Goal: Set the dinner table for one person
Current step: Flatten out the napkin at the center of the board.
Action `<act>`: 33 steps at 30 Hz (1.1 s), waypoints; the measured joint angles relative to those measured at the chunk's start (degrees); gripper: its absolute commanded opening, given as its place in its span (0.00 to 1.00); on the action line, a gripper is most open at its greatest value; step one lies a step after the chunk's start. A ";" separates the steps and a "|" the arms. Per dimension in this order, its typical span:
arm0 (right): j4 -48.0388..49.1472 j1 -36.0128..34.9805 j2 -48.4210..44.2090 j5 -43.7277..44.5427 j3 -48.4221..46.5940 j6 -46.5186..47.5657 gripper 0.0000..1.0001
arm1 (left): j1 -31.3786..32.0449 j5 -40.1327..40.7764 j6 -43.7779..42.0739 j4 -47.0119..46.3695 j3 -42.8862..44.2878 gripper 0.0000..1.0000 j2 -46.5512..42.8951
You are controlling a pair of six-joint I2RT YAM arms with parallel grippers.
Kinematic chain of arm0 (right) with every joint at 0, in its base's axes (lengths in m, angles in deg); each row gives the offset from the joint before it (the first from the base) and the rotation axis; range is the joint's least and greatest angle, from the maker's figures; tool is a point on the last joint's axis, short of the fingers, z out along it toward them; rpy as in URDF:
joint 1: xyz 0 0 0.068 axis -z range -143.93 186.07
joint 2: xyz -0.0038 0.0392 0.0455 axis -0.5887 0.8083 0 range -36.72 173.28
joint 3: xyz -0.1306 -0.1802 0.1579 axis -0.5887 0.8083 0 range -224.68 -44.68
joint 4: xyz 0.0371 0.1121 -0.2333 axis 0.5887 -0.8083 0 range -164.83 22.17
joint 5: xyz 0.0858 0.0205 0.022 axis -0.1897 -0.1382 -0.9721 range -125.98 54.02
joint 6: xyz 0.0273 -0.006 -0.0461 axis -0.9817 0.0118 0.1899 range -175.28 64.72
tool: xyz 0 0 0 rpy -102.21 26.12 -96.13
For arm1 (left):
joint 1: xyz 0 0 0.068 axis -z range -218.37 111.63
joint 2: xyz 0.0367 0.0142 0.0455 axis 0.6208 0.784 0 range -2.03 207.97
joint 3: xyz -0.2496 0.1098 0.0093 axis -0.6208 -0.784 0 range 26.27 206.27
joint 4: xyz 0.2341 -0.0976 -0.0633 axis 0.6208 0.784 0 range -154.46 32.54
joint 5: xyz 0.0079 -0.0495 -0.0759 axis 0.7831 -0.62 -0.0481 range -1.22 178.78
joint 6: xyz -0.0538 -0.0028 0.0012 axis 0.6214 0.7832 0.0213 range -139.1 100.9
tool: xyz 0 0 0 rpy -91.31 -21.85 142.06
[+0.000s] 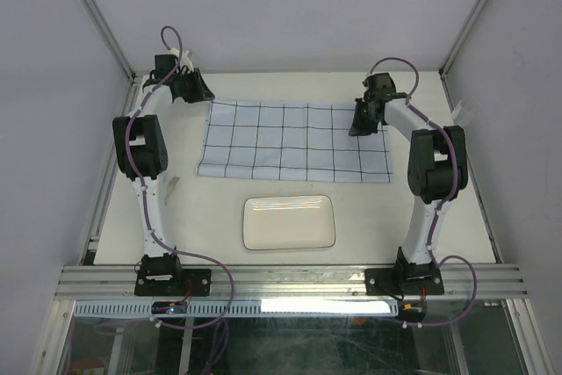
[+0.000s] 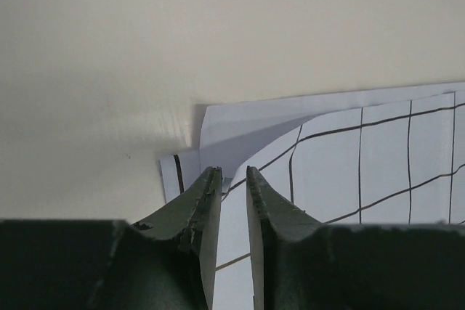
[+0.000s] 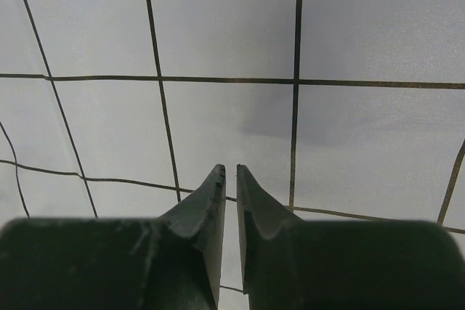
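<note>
A pale-blue cloth (image 1: 294,140) with dark grid lines lies spread on the far half of the dinner table (image 1: 202,212). My left gripper (image 1: 207,94) is at the cloth's far-left corner. In the left wrist view the left gripper (image 2: 232,172) stands slightly open, and that corner of the cloth (image 2: 363,157) is folded over on itself just ahead of the tips. My right gripper (image 1: 360,125) hovers over the cloth's far-right part. In the right wrist view the right gripper (image 3: 229,170) shows a narrow gap with nothing in it, above the flat cloth (image 3: 218,34).
A white rectangular plate (image 1: 290,222) lies on the table in front of the cloth, between the two arm bases. Aluminium rails (image 1: 290,277) run along the near edge. Grey walls enclose the far and side edges.
</note>
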 measured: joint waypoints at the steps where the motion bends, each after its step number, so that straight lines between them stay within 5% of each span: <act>1: 0.00 0.00 0.09 0.02 -0.02 0.09 0.14 | 0.00 0.02 0.09 -0.20 0.70 0.27 0.11; 8: -0.83 0.00 0.20 0.35 -1.11 0.61 0.14 | 0.07 -0.59 1.57 -3.67 6.75 0.38 2.91; 33: -1.14 0.00 1.84 0.39 -1.95 0.81 0.14 | 0.46 -0.98 1.25 -5.05 6.25 0.35 8.41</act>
